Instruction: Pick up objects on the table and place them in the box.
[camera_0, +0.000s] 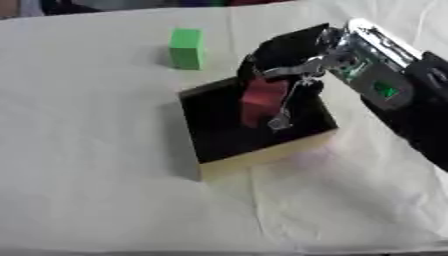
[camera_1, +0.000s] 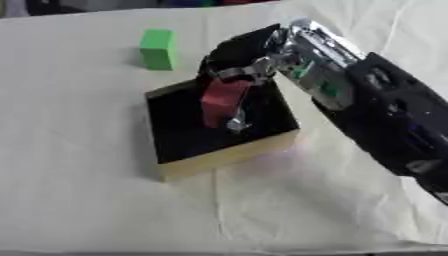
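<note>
A shallow box (camera_0: 262, 159) with a black inside and pale yellow walls sits at the middle of the white table. My right hand (camera_0: 284, 52) reaches in from the right and hangs over the box's far half. Its fingers are curled round a red block (camera_0: 262, 101), which is upright and held above the box's black floor. A green block (camera_0: 185, 48) stands on the cloth just beyond the box, to its far left. My left hand shows in neither view.
A white cloth (camera_0: 96, 165) covers the table, with wide bare room to the left of the box and in front of it. My right forearm (camera_0: 411, 105) crosses the table's right side.
</note>
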